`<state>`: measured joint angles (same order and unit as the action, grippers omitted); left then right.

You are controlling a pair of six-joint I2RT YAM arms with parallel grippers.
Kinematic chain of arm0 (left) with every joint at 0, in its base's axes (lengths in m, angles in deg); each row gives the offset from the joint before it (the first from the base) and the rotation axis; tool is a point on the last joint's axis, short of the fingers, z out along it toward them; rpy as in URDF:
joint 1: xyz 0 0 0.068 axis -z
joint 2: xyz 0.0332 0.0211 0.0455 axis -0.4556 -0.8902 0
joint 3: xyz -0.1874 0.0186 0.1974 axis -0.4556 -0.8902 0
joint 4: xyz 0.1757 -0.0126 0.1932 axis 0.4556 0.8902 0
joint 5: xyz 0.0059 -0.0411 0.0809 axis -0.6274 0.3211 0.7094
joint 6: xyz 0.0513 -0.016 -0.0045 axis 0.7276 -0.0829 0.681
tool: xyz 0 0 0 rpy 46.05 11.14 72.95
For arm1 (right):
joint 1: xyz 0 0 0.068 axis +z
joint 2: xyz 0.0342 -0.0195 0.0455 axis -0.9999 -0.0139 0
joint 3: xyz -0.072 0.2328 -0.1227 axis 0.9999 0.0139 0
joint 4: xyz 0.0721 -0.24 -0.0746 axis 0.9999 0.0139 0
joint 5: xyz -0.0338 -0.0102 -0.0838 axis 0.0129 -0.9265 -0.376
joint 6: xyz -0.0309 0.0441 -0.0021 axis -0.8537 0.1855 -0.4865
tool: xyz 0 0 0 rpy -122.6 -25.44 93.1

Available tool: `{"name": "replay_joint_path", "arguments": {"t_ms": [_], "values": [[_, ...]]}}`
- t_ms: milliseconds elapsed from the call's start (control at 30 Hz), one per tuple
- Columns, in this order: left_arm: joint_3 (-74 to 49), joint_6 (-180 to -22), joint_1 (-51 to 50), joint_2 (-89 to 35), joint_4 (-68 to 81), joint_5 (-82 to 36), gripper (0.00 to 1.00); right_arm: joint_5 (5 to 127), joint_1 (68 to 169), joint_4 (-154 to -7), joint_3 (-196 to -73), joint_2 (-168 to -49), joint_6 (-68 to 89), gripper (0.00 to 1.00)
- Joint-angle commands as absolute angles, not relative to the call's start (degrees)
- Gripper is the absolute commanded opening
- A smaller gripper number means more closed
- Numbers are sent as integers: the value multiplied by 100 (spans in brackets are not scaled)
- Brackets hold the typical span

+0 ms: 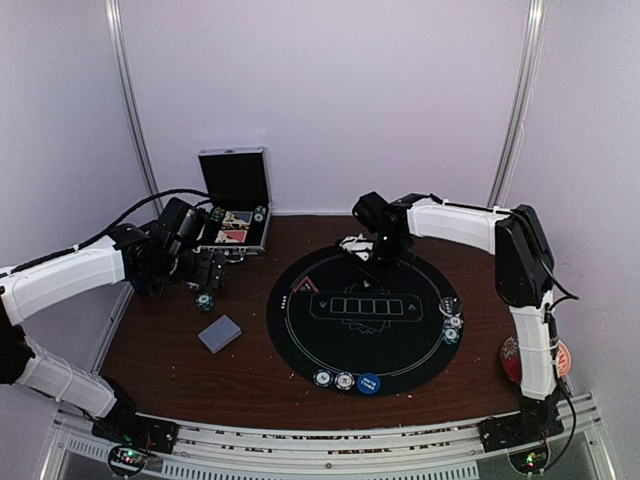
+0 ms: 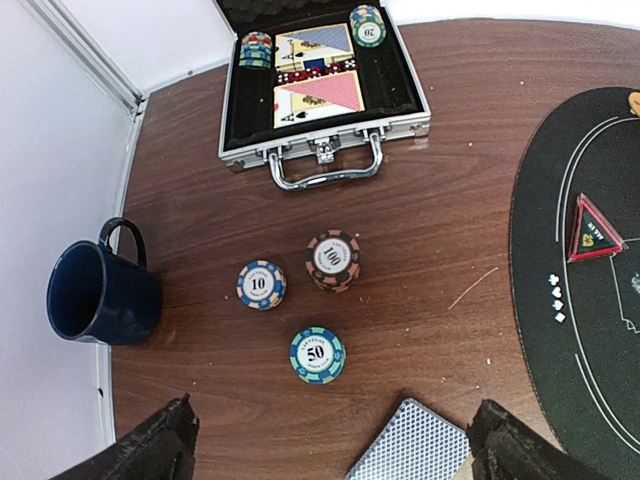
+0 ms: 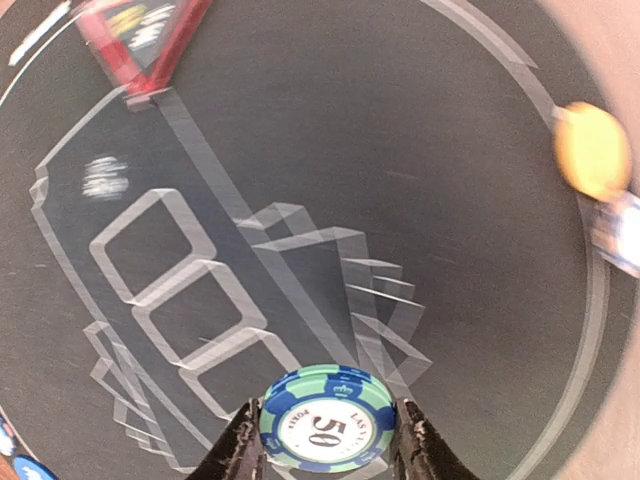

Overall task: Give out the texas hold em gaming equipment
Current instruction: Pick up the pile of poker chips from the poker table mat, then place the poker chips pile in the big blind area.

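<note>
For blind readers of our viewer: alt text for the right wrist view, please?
The right tool grips a short stack of green-and-blue chips marked 50, over a blurred black poker mat; a red triangle marker shows top left.

Overview, near wrist views; seemingly common mat [image 1: 400, 345]
</note>
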<state>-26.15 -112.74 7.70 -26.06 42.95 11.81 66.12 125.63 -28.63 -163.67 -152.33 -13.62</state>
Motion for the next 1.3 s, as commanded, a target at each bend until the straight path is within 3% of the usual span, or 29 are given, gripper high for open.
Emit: {"name": "replay_joint_path", "arguments": {"t_ms": [0, 233, 767, 1267], "values": [[-2674, -11262, 715, -2530, 4119, 1100, 98, 6448, 12082, -3045, -16219, -14843, -1327, 27], [-2679, -11262, 715, -2510, 4119, 1081, 98, 6349, 11496, -3190, -16264, -14885, -1327, 28], [-2704, -11273, 717, -2560, 4119, 1100, 98, 6189, 10986, -2696, -17904, -16122, -1891, 30], [-2705, -11270, 713, -2588, 4119, 1091, 98, 5990, 10893, -3113, -17949, -16519, -2040, 30]]}}
